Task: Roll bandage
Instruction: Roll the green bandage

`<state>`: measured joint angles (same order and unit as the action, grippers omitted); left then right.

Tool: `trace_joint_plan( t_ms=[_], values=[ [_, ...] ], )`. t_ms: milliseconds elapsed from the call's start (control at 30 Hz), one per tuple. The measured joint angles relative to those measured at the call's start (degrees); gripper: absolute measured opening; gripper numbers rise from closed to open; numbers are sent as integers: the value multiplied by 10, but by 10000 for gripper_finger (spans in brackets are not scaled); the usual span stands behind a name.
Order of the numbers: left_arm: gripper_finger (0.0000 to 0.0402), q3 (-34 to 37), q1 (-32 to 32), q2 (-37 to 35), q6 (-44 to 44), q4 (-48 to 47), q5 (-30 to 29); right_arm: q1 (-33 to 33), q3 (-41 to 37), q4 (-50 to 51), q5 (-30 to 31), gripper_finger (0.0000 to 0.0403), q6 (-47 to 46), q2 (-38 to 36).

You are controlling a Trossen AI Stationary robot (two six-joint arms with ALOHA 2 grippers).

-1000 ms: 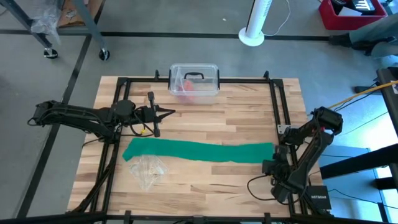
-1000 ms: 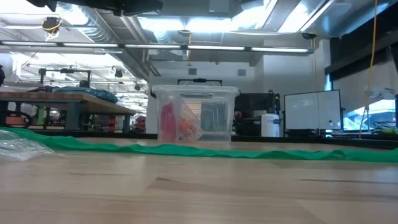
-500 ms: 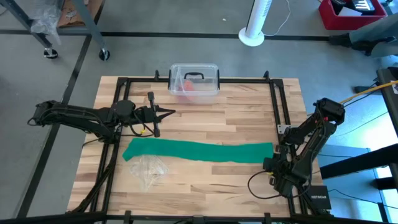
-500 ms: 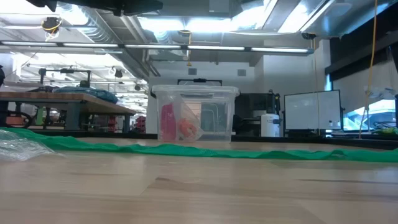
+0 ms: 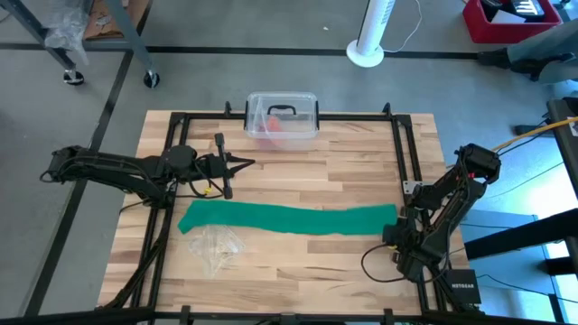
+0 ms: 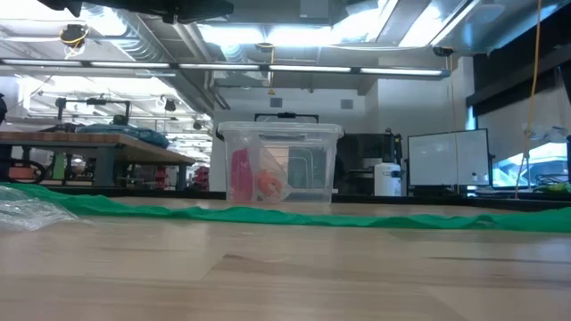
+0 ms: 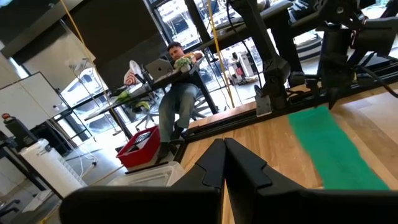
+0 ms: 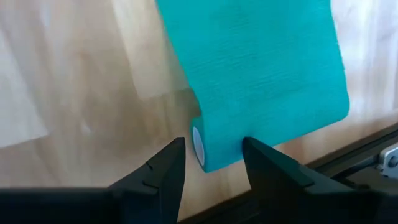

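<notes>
High: bandage (image 5: pixel 289 218) flat, unrolled across table (image 5: pixel 343 176) middle, clear box (image 5: pixel 282 117) beyond it. Left gripper (image 5: pixel 242 163) between box and bandage, clenched. Right gripper (image 5: pixel 397 236) low at bandage's right end.
Low: bandage (image 6: pixel 294 215) stretched in front of box (image 6: pixel 279 162).
Right wrist: fingers (image 8: pixel 163 169) released, straddling bandage end (image 8: pixel 261 68).

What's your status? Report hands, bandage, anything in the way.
Right hand open, straddling the bandage end. Left hand shut, parked above the table, clear of the strip. Bandage flat, unrolled. Clear wrapper by its left end.
</notes>
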<state>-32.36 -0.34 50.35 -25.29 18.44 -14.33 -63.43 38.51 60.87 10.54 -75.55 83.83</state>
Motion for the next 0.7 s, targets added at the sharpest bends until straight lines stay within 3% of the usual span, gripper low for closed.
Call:
trace_joint_plan(
  t_ms=[200, 500, 700],
  values=[
    [1, 0, 0, 0, 0, 0, 0, 1, -10, 4, 5, 151, -16, 0],
    [1, 0, 0, 0, 0, 0, 0, 1, -28, 0, 19, 18, -26, 0],
    [1, 0, 0, 0, 0, 0, 0, 1, -25, 9, 13, 11, -55, 0]
  ],
)
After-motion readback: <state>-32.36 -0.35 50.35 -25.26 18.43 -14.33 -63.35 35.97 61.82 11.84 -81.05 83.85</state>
